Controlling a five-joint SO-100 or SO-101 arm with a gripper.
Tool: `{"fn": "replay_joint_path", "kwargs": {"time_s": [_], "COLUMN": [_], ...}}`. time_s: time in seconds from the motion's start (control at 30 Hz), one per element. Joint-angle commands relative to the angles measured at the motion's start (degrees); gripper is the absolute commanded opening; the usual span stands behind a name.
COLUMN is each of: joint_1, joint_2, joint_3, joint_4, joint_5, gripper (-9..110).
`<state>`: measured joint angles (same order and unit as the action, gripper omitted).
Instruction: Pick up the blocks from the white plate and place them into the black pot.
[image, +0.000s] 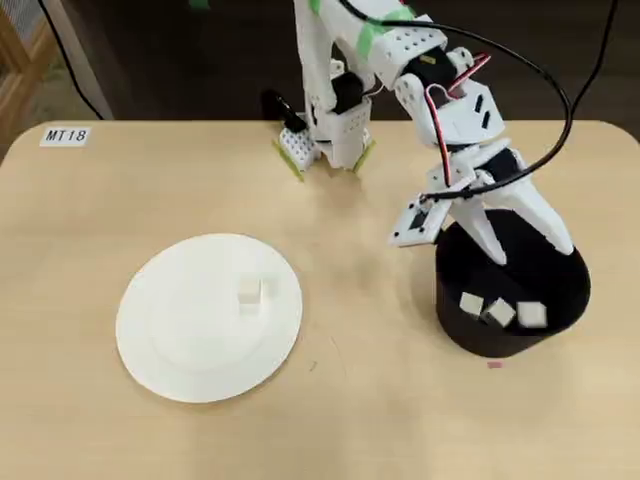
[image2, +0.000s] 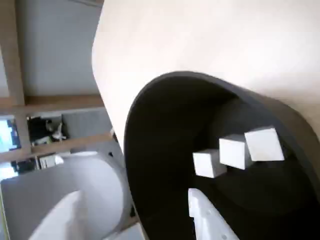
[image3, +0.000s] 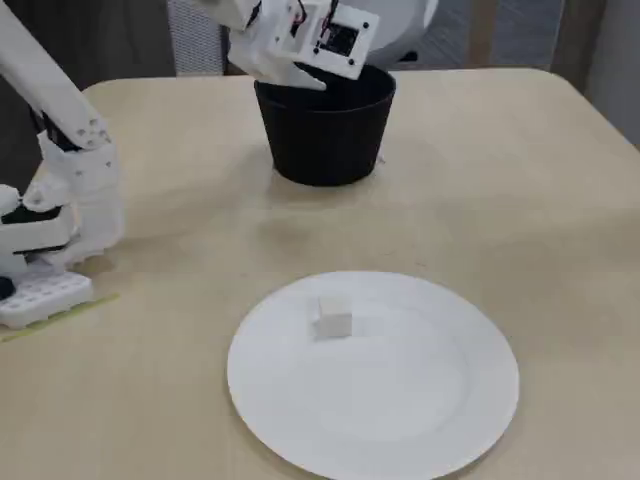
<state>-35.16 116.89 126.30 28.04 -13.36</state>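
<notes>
The black pot (image: 452, 318) stands at the right of the table in the overhead view and holds three white blocks (image: 500, 313). They also show on the pot's floor in the wrist view (image2: 234, 151). One more block (image: 249, 292) lies on the white plate (image: 190, 340), right of its middle. My gripper (image: 530, 255) hangs over the pot's mouth, open and empty, with its fingers spread above the far rim. In the fixed view the gripper (image3: 300, 78) sits at the pot's (image3: 325, 140) back rim, and the plate (image3: 400, 400) with its single block (image3: 333, 318) is in front.
The arm's white base (image: 325, 135) is clamped at the table's far edge in the overhead view. A label reading MT18 (image: 66, 135) sits at the far left corner. Bare tabletop lies between plate and pot.
</notes>
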Motion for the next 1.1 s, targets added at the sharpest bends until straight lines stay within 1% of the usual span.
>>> {"fn": "replay_joint_path", "kwargs": {"time_s": [0.0,0.1,0.23,0.33,0.43,0.53,0.77,0.83,0.93,1.07], "joint_1": [4.04,13.27,32.43,44.82,51.42,53.88,53.70,53.53,51.94,51.06], "joint_2": [4.22,10.20,18.28,19.16,15.82,11.25,7.47,7.38,7.29,6.24], "joint_3": [-1.32,-2.20,-1.93,-0.70,0.62,0.70,-0.26,-1.14,0.18,2.81], "joint_4": [3.69,12.57,24.70,29.36,30.41,30.85,29.44,30.41,29.27,23.55], "joint_5": [1.05,0.79,0.00,-0.79,-0.44,-0.35,0.26,-2.11,-9.05,-14.15], "gripper": [-2,-2,-2,-2,-2,-2,-2,-2,-2,-2]}}
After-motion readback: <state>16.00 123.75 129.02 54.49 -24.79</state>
